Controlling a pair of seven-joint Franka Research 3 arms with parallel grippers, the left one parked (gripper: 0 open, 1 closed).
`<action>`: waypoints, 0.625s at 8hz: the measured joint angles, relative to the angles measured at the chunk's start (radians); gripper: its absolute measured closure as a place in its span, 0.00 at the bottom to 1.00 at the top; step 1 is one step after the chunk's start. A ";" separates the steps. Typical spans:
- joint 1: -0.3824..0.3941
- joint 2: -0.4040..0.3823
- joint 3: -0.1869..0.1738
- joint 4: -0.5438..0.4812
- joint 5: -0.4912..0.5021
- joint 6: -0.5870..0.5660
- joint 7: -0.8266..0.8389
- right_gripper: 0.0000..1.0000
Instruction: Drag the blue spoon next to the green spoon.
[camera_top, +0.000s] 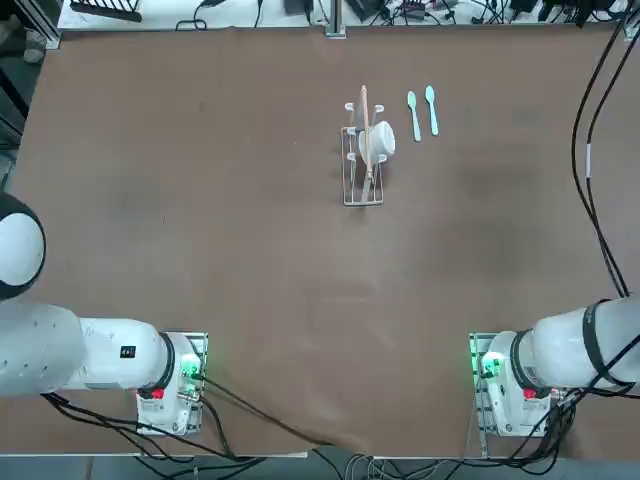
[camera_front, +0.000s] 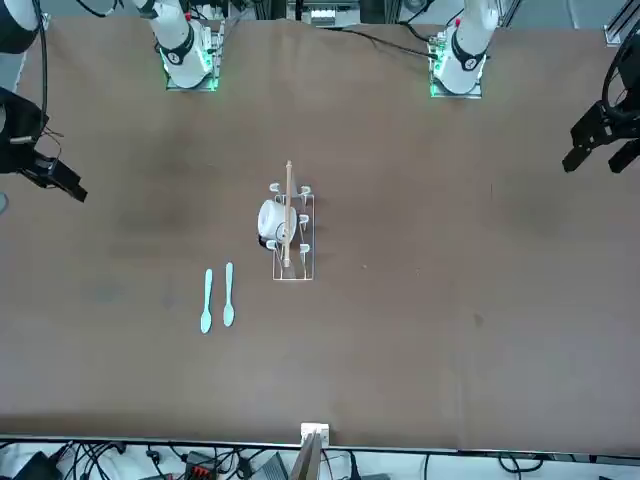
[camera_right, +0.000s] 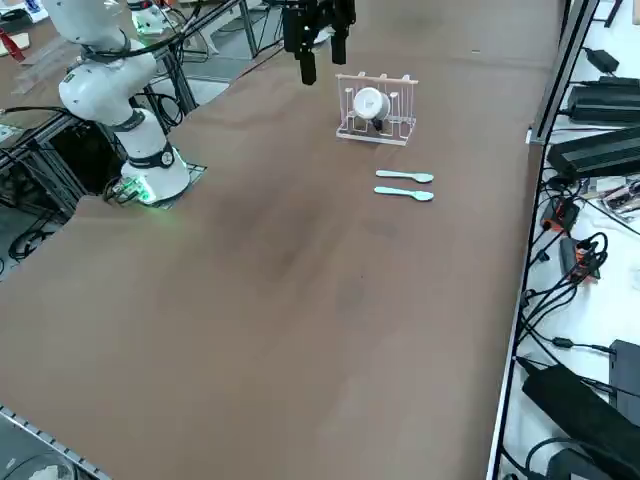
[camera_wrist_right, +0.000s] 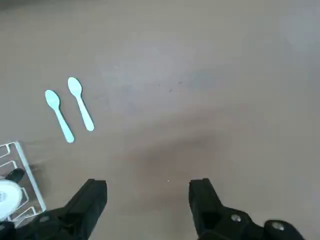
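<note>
- The right gripper (camera_wrist_right: 147, 187) is hanging high over the table (camera_top: 200, 250) with its fingers (camera_wrist_right: 95, 192) spread wide. Nothing is sitting between them.
- It's hovering well apart from both spoons, not touching anything.
- The blue spoon (camera_wrist_right: 59, 115) is lying flat just beside the green spoon (camera_wrist_right: 81, 102). They're parallel, bowls pointing the same way, with a thin strip of table between them. As far as I can tell, the blue one is nearer the rack.
- So I'm guessing the drag is basically done and nothing's really left.
- A wire rack (camera_top: 363, 190) is standing near the blue spoon, holding a white cup (camera_top: 378, 140) and a wooden stick.
- Nothing's blocking the way. Cables are just trailing along the table's edges.
</note>
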 joint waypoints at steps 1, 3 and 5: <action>-0.004 -0.002 -0.003 0.013 0.010 -0.023 -0.003 0.00; -0.009 -0.003 -0.005 0.029 0.012 -0.048 -0.010 0.00; -0.009 -0.003 -0.006 0.029 0.013 -0.049 -0.011 0.00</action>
